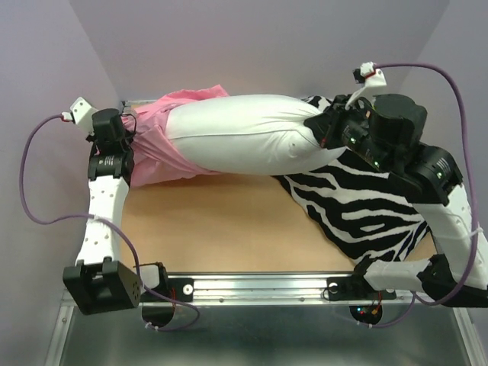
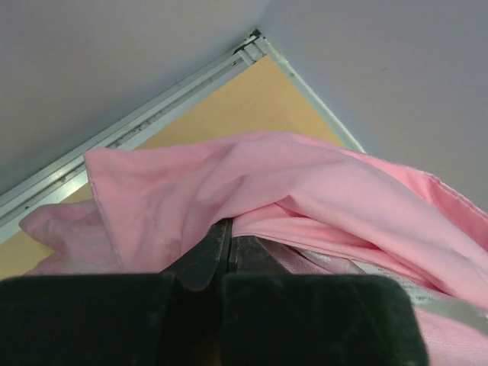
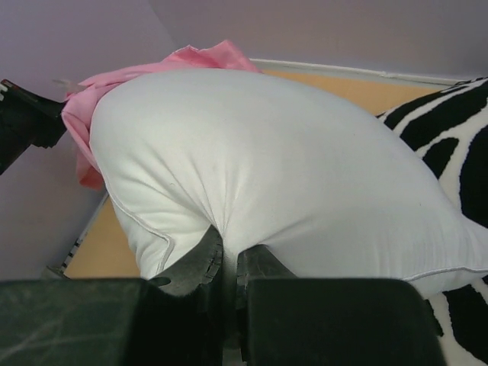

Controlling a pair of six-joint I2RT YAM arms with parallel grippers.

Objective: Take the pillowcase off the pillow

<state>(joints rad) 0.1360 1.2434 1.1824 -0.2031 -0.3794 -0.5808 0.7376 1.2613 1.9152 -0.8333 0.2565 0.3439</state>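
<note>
Top external: left hand [image 1: 131,139] pinched shut on pillowcase [image 1: 164,141], right hand [image 1: 324,131] clamped on pillow [image 1: 244,133]; satin could slip free, leaving pillow's end still sleeved.

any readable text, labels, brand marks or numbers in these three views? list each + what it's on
None readable in any view.
pillowcase: plain pink fabric, no tag or print legible.
pillow: plain white, no label showing.
zebra-striped pillow: stripes only, no lettering.
left gripper and right gripper: black housings, no markings visible.
Arm bases in the top view show small lit dots, not characters.
</note>
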